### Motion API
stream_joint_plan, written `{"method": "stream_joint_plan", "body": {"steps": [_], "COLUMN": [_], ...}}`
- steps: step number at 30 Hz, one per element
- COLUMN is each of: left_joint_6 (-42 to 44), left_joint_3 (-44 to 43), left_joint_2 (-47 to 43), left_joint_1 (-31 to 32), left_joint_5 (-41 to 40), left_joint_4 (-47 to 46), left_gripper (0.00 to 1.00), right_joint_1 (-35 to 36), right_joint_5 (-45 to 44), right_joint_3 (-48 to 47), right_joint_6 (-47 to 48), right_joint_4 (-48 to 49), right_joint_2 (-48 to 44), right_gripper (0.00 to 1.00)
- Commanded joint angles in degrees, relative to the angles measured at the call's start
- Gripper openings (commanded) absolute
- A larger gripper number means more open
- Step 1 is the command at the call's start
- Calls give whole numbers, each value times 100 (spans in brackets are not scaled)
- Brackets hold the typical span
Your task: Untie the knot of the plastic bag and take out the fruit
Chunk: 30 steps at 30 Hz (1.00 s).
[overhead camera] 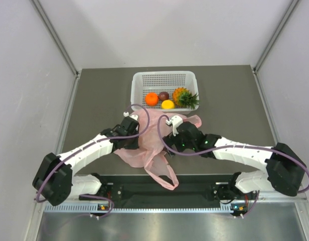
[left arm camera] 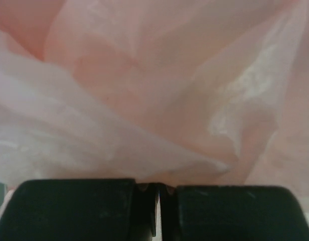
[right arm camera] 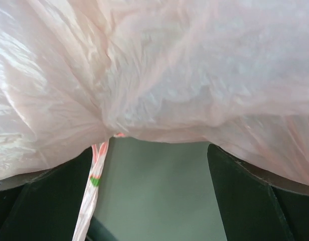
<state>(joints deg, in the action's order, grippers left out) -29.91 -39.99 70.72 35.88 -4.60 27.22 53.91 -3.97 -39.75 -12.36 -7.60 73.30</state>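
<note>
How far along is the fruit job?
Four fruits, the orange, dark one, yellow one and pineapple, already sit in the basket. The left gripper is shut on the plastic bag; the right gripper is open against it. Whether any fruit remains inside is hidden.

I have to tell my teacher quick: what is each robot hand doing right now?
Left hand: closed, pinching the plastic bag.
Right hand: open, gripping nothing, with the bag just in front.

Plastic bag [overhead camera: 140,153] crumpled between left gripper [overhead camera: 130,119] and right gripper [overhead camera: 173,122]; fruit [overhead camera: 167,104] in the white basket [overhead camera: 138,80]
</note>
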Motion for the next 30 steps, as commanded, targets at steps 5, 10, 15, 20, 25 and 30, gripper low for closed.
{"method": "stream_joint_plan", "body": {"steps": [5, 10, 15, 20, 25, 30], "left_joint_6": [55, 135, 205, 258, 267, 240], "left_joint_3": [254, 316, 325, 342, 360, 421], "left_joint_2": [232, 513, 697, 733, 724, 671], "left_joint_1": [-98, -160, -204, -239, -266, -309], "left_joint_5": [3, 143, 293, 390, 425, 425], "left_joint_4": [-700, -946, -1088, -1149, -1167, -1202], "left_gripper": [0, 0, 0, 0, 0, 0], "right_joint_1": [129, 234, 278, 287, 287, 287], "right_joint_5": [203, 379, 625, 520, 432, 309], "right_joint_3": [-674, -841, -991, -1088, -1176, -1071], "right_joint_6": [665, 753, 797, 788, 718, 595], "right_joint_4": [716, 1005, 1173, 1375, 1393, 1462], "right_joint_2": [562, 896, 1265, 1608, 2003, 2101], "right_gripper": [98, 98, 98, 98, 94, 84]}}
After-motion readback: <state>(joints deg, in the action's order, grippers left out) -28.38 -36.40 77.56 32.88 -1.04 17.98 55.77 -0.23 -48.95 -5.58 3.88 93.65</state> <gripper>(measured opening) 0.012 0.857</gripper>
